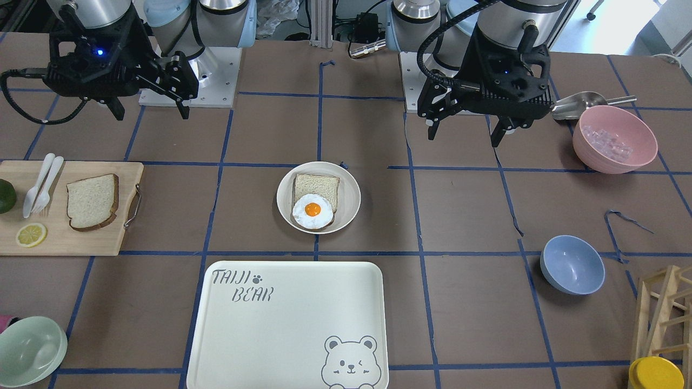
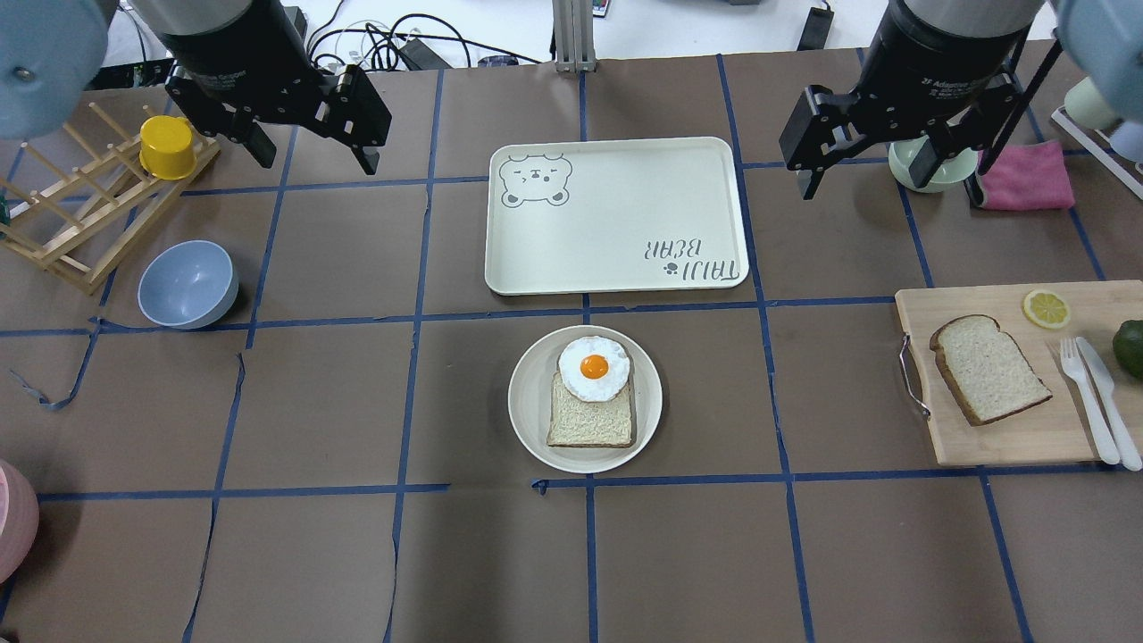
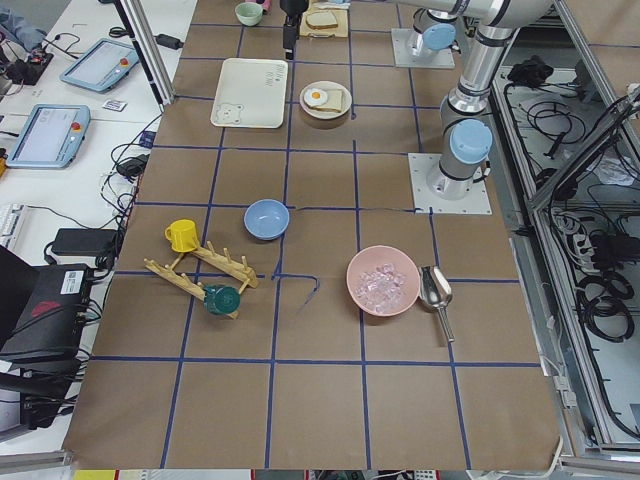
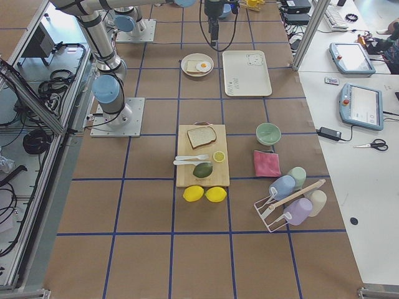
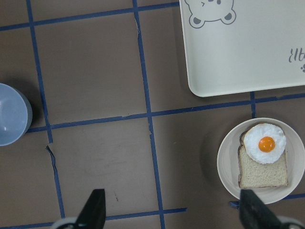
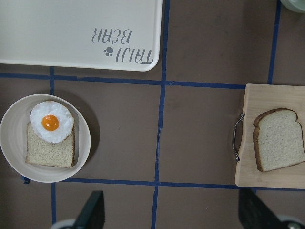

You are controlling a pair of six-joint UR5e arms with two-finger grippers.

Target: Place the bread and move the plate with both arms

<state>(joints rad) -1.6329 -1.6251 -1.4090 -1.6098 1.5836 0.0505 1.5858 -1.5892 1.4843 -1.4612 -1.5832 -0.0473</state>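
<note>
The bread [image 2: 989, 368], with a dark brown crust, lies on a wooden cutting board [image 2: 1009, 442] at the right; it also shows in the front view [image 1: 92, 201] and the right wrist view [image 6: 279, 139]. The plate [image 2: 531, 397] sits at the table's middle and holds a squarer pale slice [image 2: 591, 424] topped with a fried egg [image 2: 594, 366]. My left gripper [image 2: 314, 161] is open and empty, high above the far left of the table. My right gripper [image 2: 871, 179] is open and empty, high above the far right, away from the bread.
A cream bear-printed tray [image 2: 616, 214] lies just beyond the plate. The board also holds a lemon slice [image 2: 1046, 308], a white fork and knife [image 2: 1094, 393] and an avocado. A blue bowl [image 2: 187, 284], a wooden rack with a yellow cup [image 2: 167, 146], a green bowl and a pink cloth [image 2: 1027, 176] stand around.
</note>
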